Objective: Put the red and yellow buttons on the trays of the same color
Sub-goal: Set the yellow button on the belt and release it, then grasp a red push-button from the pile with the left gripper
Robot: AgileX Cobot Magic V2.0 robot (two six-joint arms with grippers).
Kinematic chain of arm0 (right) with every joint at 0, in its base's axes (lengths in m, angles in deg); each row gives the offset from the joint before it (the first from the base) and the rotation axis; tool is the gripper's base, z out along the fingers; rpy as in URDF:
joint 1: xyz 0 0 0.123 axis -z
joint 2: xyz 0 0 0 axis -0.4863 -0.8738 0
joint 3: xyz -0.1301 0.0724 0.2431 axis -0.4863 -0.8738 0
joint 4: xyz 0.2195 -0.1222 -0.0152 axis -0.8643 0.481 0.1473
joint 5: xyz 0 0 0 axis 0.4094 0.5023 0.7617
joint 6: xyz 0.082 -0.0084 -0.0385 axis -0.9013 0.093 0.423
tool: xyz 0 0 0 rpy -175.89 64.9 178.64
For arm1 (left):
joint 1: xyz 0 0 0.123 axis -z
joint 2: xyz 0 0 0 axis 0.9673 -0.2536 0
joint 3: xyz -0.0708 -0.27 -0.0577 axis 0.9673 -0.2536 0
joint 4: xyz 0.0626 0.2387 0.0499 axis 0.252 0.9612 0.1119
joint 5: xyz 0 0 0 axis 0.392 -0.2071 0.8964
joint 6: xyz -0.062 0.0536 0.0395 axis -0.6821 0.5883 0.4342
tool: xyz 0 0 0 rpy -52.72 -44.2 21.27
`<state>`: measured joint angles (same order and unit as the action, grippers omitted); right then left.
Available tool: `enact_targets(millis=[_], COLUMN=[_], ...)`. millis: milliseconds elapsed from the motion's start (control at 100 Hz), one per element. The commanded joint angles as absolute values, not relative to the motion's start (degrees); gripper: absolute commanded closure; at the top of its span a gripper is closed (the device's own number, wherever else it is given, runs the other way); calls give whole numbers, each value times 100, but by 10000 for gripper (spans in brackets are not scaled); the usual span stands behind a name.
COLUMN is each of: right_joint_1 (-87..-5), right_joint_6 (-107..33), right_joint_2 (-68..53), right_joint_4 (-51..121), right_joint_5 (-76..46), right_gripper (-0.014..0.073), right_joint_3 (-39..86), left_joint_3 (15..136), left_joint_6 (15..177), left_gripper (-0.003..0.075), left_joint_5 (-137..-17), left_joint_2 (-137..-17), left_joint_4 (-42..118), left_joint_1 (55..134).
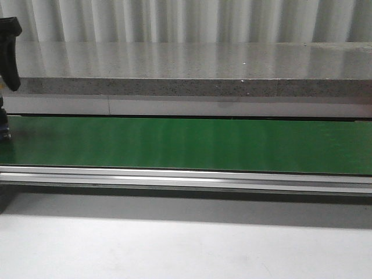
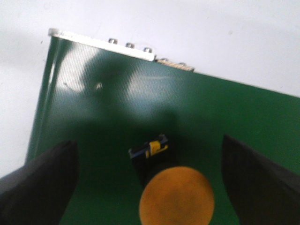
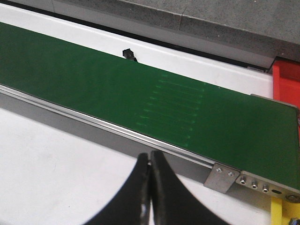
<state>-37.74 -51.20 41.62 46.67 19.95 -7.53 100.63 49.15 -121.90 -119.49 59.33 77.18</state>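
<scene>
Left gripper (image 2: 147, 187) spread, straddling yellow button (image 2: 176, 195) on green belt (image 2: 243, 117) for pickup; right gripper (image 3: 150, 197) pressed together, idle, holding 0 parts.

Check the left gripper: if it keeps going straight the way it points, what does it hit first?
Likely the yellow button, sitting between the open fingers of the left gripper on the green belt. Height above it is unclear.

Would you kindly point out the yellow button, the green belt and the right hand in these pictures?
yellow button (image 2: 177, 197): left wrist view, middle of its round top.
green belt (image 1: 192, 144): front view, bare middle of its surface.
right hand (image 3: 150, 161): right wrist view, where the two closed fingertips meet.
</scene>
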Motion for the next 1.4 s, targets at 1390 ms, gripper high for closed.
enact_targets(millis=[1390], right_joint_1=[-3782], right_joint_6=[-5076], right_joint_2=[4105], right_joint_4=[4664], right_joint_5=[1587], right_gripper=[659], right_joint_3=[-630], left_joint_3=[10587], left_joint_6=[4852], left_gripper=[104], left_joint_5=[-9876], left_joint_2=[-13233], left_joint_4=[5908], left_joint_1=[5560])
